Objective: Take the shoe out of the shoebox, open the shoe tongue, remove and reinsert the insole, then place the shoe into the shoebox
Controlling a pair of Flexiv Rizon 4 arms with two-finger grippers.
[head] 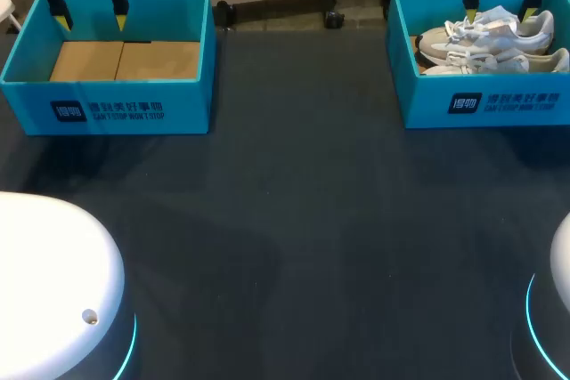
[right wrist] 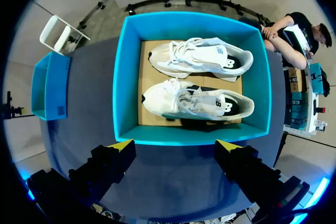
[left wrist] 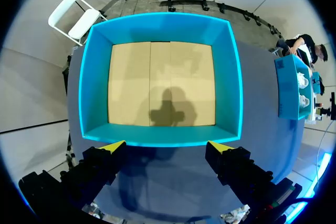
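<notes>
Above the near wall of the shoebox [right wrist: 122, 77], the right gripper [right wrist: 174, 145] hangs with its two yellow-tipped fingers spread wide. It holds nothing and touches nothing. Ahead of the fingers, inside the box, two white shoes lie side by side on a brown cardboard floor. The nearer shoe [right wrist: 197, 103] and the farther shoe [right wrist: 199, 56] are parallel, with toes to the same side, laces on top and dark patches at the heels. Both sit wholly within the blue walls.

In the head view the same gripper [head: 500, 11] shows over the far part of that shoebox [head: 485, 100], at the far right corner of the dark table [head: 294, 220].

At the far left corner the left gripper [head: 91, 20] hangs over a second box [head: 107, 109], also blue. From its own wrist, the left gripper [left wrist: 167, 147] is just as widely parted and bare. The second box [left wrist: 92, 77] ahead of it shows only its cardboard bottom, with the gripper's shadow on it. The two boxes stand well apart.
</notes>
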